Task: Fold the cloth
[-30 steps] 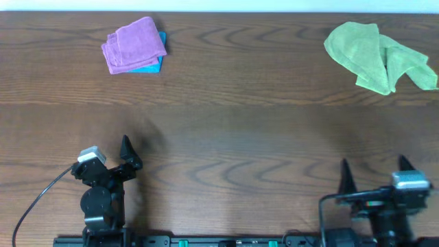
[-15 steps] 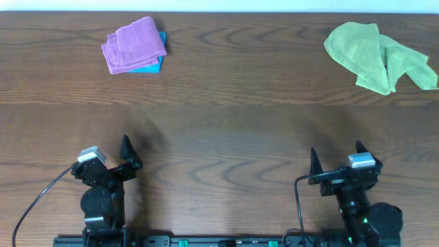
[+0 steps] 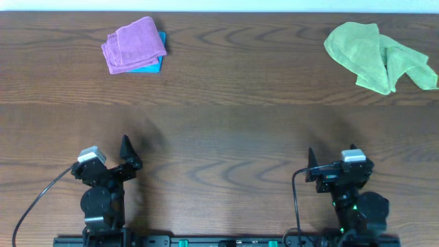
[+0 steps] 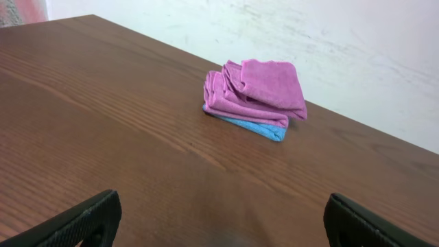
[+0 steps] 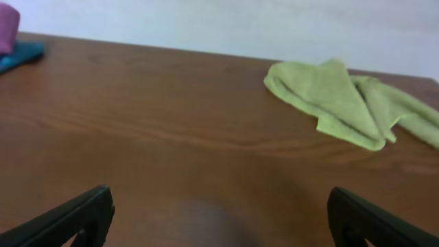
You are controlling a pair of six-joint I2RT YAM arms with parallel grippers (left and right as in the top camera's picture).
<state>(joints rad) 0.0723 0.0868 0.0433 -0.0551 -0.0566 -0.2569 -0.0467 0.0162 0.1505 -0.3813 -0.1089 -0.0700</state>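
The crumpled green cloth [image 3: 377, 55] lies well ahead and slightly right of the right gripper [image 3: 330, 154], far nearer it than the left gripper [image 4: 219, 209]; both gape empty.

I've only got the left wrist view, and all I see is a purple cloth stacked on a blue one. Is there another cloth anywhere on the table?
Observer: Yes, a green cloth lies in the far right corner of the table.
Operator: Is it folded?
Observer: No, it is loosely bunched, with a flap trailing off to the right.
Operator: Is the right tool on it?
Observer: No, the right tool is open at the near edge, well short of it and holding nothing.
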